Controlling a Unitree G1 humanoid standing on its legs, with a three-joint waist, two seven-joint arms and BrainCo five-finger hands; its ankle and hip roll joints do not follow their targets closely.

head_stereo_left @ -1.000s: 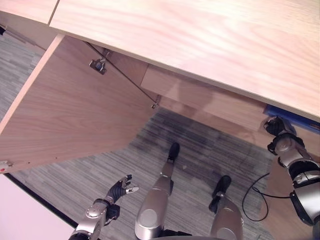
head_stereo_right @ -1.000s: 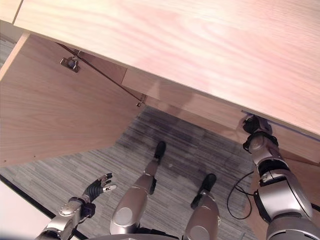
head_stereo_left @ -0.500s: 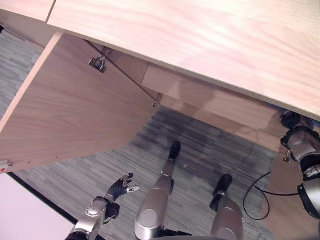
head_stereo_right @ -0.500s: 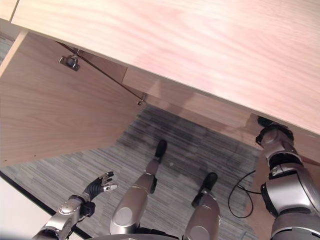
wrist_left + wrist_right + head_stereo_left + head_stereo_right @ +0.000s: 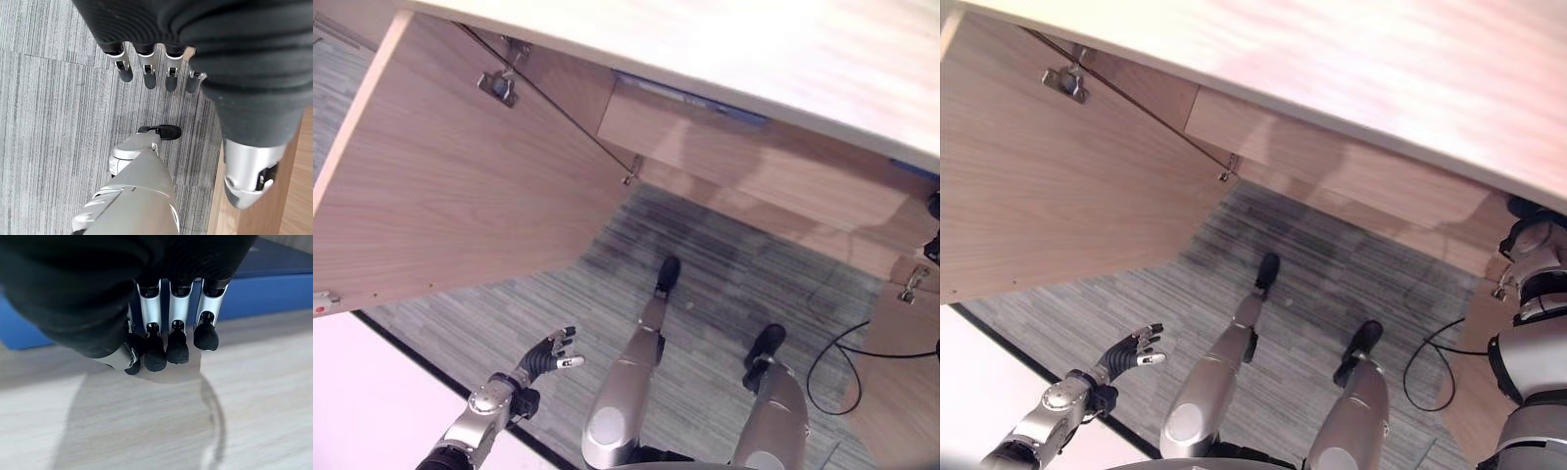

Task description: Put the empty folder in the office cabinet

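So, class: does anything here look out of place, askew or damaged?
Nothing stands out. The cabinet door hangs wide open, its hinge looks intact, and the blue folder lies flat on the wooden shelf past the right hand.

1. The right hand [image 5: 161, 328] is moving to the right inside the cabinet [image 5: 744, 186], its arm now showing at the far right edge of the head views.
2. The blue folder [image 5: 274, 289] is lying on the cabinet shelf [image 5: 195, 421], beyond the right hand's curled fingers [image 5: 177, 345].
3. The head camera is tilting down.
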